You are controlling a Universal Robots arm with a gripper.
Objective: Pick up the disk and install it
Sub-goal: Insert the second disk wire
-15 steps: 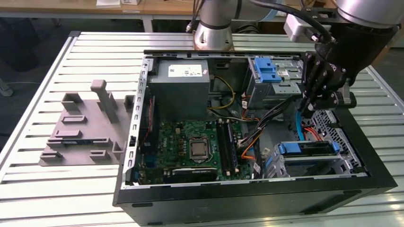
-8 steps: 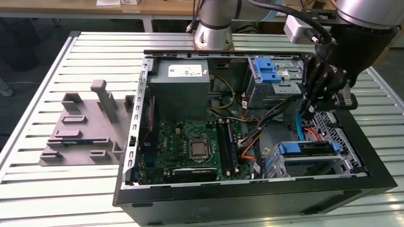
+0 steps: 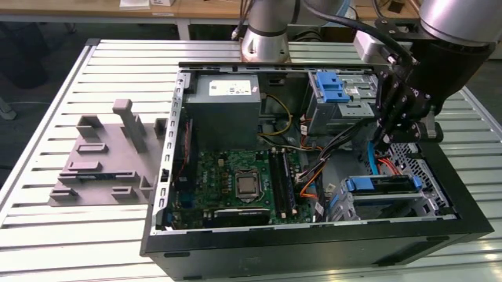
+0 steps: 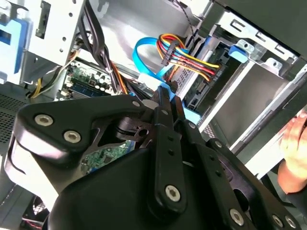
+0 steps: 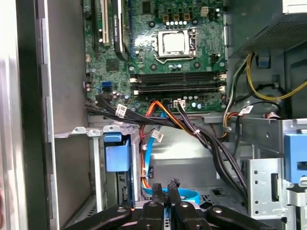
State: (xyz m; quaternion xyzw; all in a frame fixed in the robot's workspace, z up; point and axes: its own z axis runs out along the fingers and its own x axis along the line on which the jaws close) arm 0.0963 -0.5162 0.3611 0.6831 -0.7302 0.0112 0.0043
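Looks like the disk [image 3: 382, 185] is already sitting in its bay at lower right of the exterior view. The gripper [image 5: 165, 188] hangs just above, jaws closed on the blue cable — maybe it needs a seating push.

Open computer case [image 3: 314, 241] on desk [image 3: 47, 235]; fixture block [image 3: 102, 158] beside it, toward exterior view's left. Inside: power supply [image 3: 227, 111] behind motherboard [image 3: 235, 182]; disk [image 3: 380, 187] in bay at exterior view's right, gripper [image 3: 390, 138] above.
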